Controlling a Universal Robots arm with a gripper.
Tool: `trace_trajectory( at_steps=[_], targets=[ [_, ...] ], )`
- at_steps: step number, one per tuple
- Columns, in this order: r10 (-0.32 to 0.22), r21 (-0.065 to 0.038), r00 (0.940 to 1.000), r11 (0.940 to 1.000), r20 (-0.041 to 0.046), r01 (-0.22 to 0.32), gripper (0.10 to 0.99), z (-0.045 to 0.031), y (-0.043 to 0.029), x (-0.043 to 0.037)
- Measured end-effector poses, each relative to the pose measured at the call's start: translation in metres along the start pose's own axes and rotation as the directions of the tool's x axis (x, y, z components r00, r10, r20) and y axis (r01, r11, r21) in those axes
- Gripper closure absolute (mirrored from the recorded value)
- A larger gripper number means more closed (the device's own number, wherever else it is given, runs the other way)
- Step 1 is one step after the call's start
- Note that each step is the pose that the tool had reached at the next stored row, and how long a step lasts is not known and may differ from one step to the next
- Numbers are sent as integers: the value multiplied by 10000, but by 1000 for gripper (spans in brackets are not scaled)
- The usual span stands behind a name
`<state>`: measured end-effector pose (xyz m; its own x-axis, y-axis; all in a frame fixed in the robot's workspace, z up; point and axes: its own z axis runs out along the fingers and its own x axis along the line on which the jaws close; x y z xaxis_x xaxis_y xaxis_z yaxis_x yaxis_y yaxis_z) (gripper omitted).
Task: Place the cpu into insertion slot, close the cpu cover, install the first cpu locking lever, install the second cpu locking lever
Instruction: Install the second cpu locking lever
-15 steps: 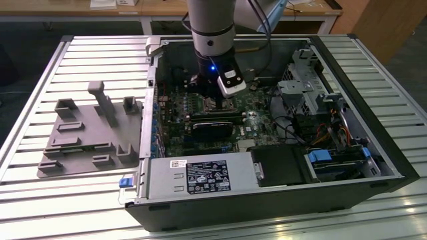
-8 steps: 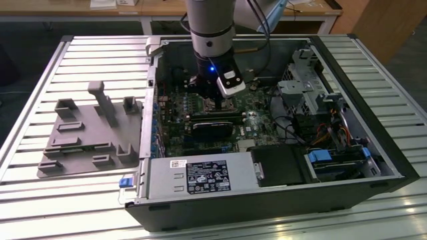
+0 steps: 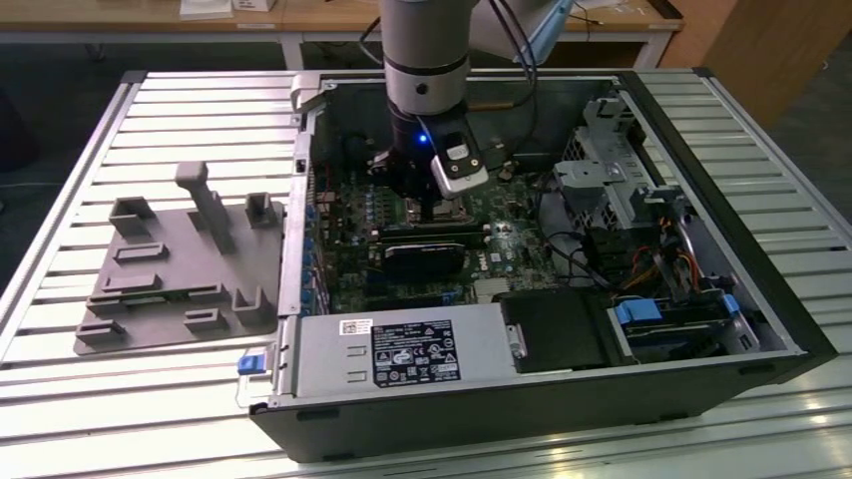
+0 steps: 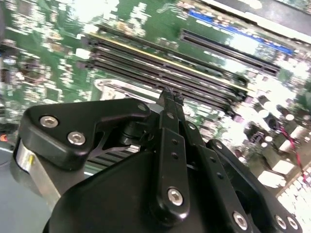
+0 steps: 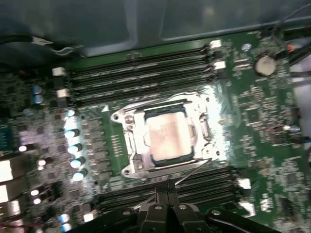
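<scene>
First wrist view: the cpu [image 5: 167, 136] lies flat in the insertion slot [image 5: 127, 171], pale face up and square to the rim. The cpu cover [image 5: 137, 141] looks to be down around it, its silvery frame bordering the chip on all sides, though I cannot tell whether it is fully seated.

- The gripper [image 5: 164, 188] has its fingertips pressed together, with nothing visible between them. The second wrist view agrees: the gripper [image 4: 170, 94] shows two fingers meeting in one thin edge.
- Key relation: taking the fingers' pointing direction as 12 o'clock, the socket sits at about 12. It is near but apart, with a bank of long black memory slots [image 5: 204, 182] between the tips and the socket rim.
- A thin wire locking lever [image 5: 194, 171] runs along the socket's near edge. It slants from the socket corner at roughly 1 o'clock down towards the fingertips, so its long axis lies oblique to the fingers, not parallel. Its free end is just beside the tips, and I cannot tell whether they touch.
- I judge this lever not yet latched, since it stands off the frame at an angle.

Exterior view: the gripper [image 3: 429, 205] hangs upright over the motherboard [image 3: 520, 249], inside the open computer case [image 3: 533, 409]. A grey fixture tray [image 3: 174, 269] lies on the table at 9 o'clock from the case, right beside it.
</scene>
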<state>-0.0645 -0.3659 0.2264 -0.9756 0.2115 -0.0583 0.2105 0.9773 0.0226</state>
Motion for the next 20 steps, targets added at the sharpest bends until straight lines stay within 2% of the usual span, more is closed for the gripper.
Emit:
trace_trajectory(
  at_steps=[5, 6, 8, 15, 20],
  targets=[
    [0, 1, 10000, 10000, -11, 0, 980, 0, 0, 0],
    [0, -27, 10000, 10000, -17, 0, 980, 2, -2, -1],
    [-3, -121, 10000, 9999, -36, 3, 980, 8, -14, -1],
    [-76, -559, 9999, 9984, -66, 72, 980, 34, -67, -6],
    [-126, -787, 9999, 9968, -48, 122, 980, 49, -120, -11]
  ],
)
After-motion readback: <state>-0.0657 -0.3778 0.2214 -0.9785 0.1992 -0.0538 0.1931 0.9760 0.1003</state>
